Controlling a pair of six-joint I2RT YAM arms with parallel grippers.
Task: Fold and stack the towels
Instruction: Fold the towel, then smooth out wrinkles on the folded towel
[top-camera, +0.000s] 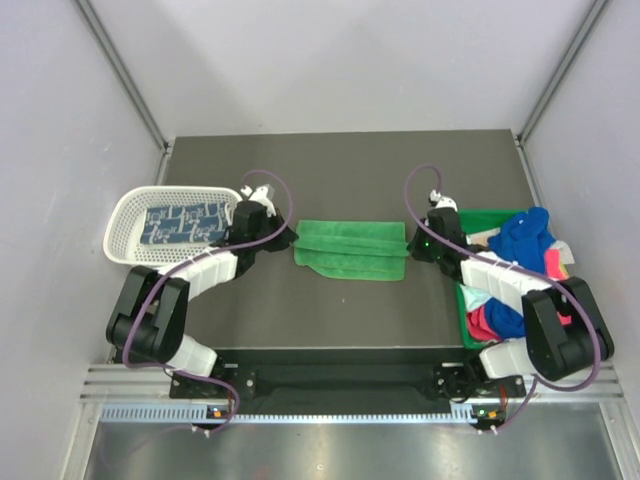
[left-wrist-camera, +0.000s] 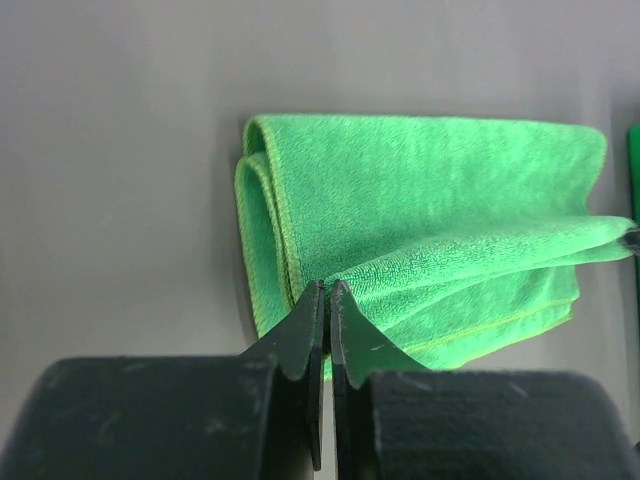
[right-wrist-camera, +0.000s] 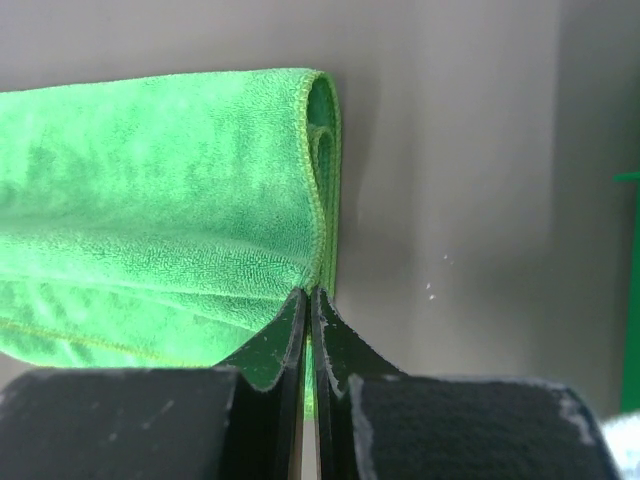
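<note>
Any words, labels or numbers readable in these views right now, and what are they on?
None can be read in any view.
The green towel shows no label or tag.
The patterned towel in the basket carries white marks too small to tell whether they are lettering.

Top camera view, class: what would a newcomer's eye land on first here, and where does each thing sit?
The bright green towel lies folded at the middle of the table, the left tool and right tool each pinched shut on one end of it. To the left a white mesh basket holds a blue patterned towel; to the right a heap of coloured towels spills from a green bin.
</note>
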